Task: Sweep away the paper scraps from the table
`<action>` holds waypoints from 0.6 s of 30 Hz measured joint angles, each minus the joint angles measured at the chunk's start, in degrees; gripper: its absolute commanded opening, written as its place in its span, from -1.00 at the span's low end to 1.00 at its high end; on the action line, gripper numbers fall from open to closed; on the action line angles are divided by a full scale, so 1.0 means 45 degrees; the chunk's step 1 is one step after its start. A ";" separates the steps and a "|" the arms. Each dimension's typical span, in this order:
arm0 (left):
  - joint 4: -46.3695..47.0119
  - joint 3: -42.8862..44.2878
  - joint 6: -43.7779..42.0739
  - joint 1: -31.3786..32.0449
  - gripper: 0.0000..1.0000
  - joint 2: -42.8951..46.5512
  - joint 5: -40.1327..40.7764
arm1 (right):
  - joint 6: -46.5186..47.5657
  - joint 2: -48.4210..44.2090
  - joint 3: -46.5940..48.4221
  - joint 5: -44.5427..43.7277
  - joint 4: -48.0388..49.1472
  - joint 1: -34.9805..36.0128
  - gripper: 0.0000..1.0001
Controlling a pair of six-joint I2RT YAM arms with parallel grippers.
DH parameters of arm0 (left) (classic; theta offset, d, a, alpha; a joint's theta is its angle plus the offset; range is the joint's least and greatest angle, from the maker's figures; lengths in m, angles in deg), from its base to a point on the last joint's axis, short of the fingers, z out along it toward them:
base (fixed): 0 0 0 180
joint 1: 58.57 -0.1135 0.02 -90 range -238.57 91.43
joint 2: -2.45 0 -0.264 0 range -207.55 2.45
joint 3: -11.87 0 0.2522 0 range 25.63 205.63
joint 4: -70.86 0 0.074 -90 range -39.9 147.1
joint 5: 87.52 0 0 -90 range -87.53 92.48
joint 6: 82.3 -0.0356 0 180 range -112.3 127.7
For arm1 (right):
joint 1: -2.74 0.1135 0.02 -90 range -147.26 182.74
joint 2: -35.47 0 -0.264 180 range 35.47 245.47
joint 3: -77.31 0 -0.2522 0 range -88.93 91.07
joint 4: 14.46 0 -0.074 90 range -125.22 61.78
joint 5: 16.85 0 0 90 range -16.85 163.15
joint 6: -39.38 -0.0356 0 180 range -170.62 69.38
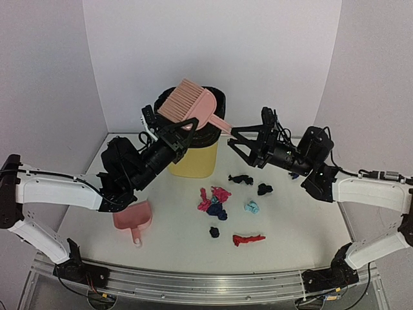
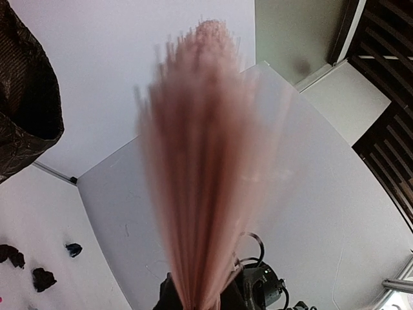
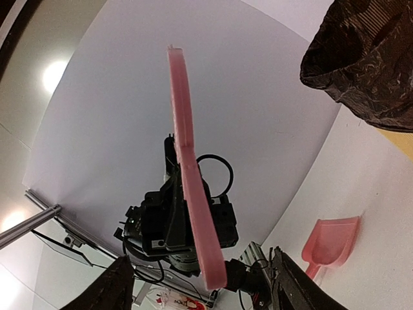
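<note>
The pink hand brush (image 1: 188, 103) is held in the air over the bin, bristles up and to the left, handle pointing right. My left gripper (image 1: 175, 134) is shut on the brush by the lower side edge of its head; in the left wrist view (image 2: 200, 300) blurred bristles (image 2: 206, 161) fill the middle. My right gripper (image 1: 240, 139) is open, with the handle's end (image 3: 210, 258) between its spread fingers (image 3: 113, 287) and not touching them. Several red, navy and teal paper scraps (image 1: 216, 201) lie on the white table (image 1: 290, 226), and some show in the left wrist view (image 2: 43, 279).
A yellow bin with a black bag (image 1: 205, 145) stands at the back centre under the brush. The pink dustpan (image 1: 133, 219) lies on the table at the left, below my left arm, and also shows in the right wrist view (image 3: 332, 242). White walls close the back and sides.
</note>
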 measured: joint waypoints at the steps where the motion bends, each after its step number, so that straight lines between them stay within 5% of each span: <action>1: 0.0080 0.0028 0.0000 0.0006 -1.00 -0.0038 0.0044 | -0.0097 0.0157 0.0006 -0.0064 0.0039 0.0064 0.28; 18: 0.0651 0.0037 0.0295 0.0086 -1.00 -0.0147 0.0485 | -0.0896 0.1448 0.1117 -0.0985 0.0719 0.0318 0.11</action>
